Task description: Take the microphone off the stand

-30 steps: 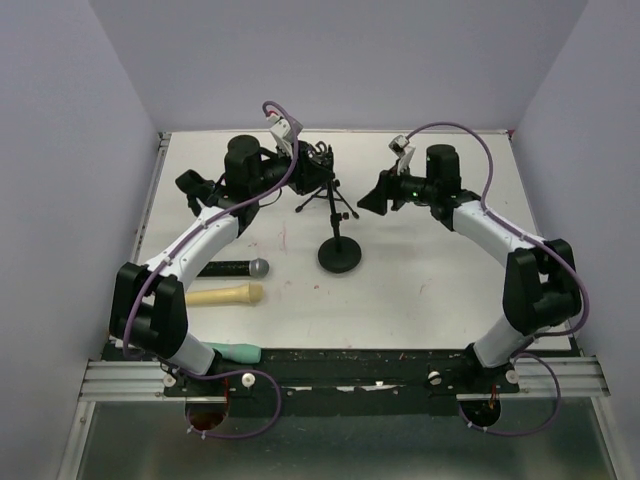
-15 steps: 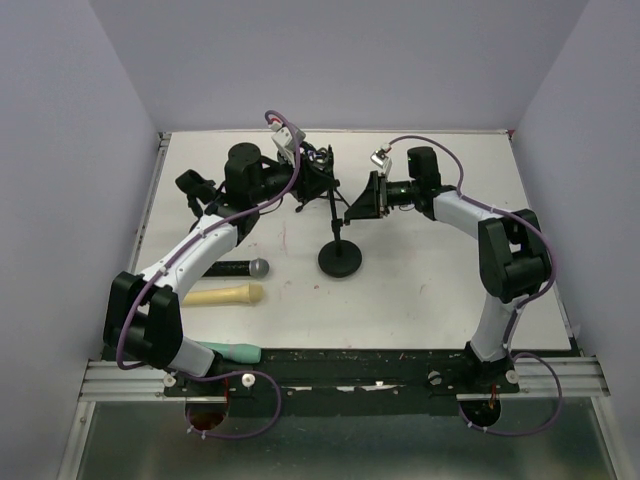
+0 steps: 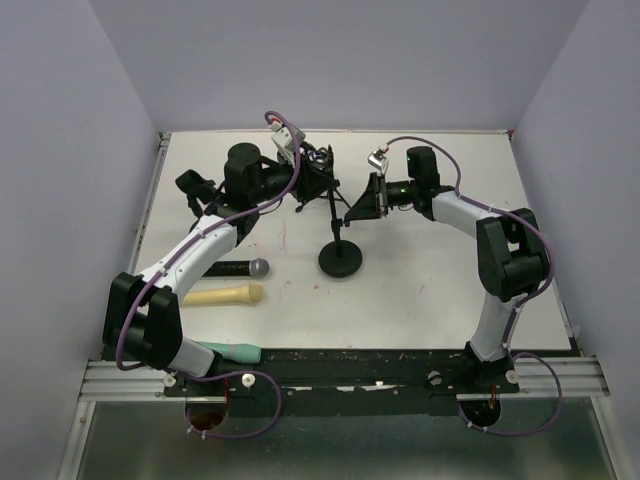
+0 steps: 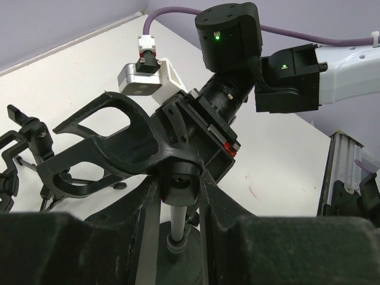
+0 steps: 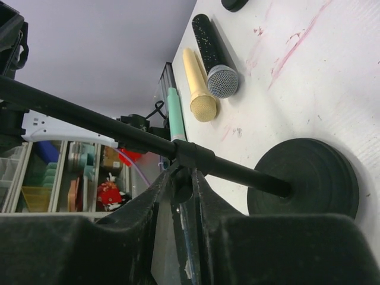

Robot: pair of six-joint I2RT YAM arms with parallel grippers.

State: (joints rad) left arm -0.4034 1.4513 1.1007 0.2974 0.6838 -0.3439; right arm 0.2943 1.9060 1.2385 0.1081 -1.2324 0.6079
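Top view: left hand (image 3: 314, 178) sits on the head of the stand (image 3: 340, 257), upper centre. Right hand (image 3: 360, 203) meets the pole from the right, likely to brace it. Spare black mic (image 3: 238, 268) and cream mic (image 3: 226, 294) lie on the surface (image 3: 430, 290) at lower left, side by side.

Left wrist: fingers (image 4: 217, 208) clamped on a dark round butt, probably the top end of the stand's pole. The right hand crowds just behind it.

Right wrist: fingers (image 5: 205, 190) flank the pole's collar (image 5: 191, 155). Cannot tell whether they press it.
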